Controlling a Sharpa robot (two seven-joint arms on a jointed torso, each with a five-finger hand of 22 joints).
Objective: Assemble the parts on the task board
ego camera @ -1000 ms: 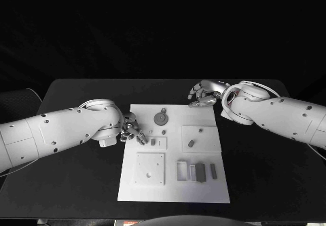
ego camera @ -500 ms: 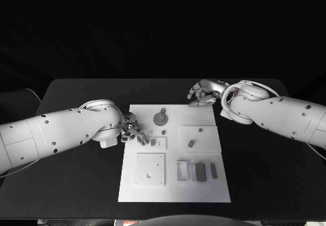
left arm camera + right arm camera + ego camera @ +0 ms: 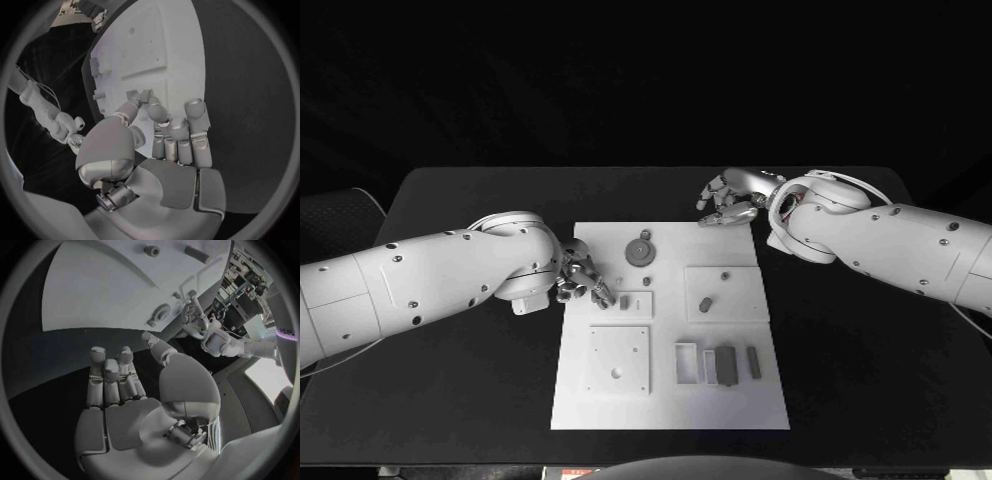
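The white rectangular task board (image 3: 669,330) lies in the middle of the frame on the black table (image 3: 459,400), carrying small grey parts: a round disc (image 3: 640,250) near its upper edge and a row of upright grey blocks (image 3: 718,364) toward its lower right. The silver left hand (image 3: 581,281) sits at the board's left edge with fingers loosely curled beside a small raised white square plate (image 3: 633,304), pinching a small grey block between thumb and index finger. The silver right hand (image 3: 731,204) hovers just above the board's upper right corner, fingers released and apart, holding nothing.

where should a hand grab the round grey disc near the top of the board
Grip the round grey disc by its rim, coming straight down from above. It seems to lie flat on the task board with a raised centre, so only opposite edges offer purchase. A small grey round part sits right against its upper edge, and the open right hand hovers close.
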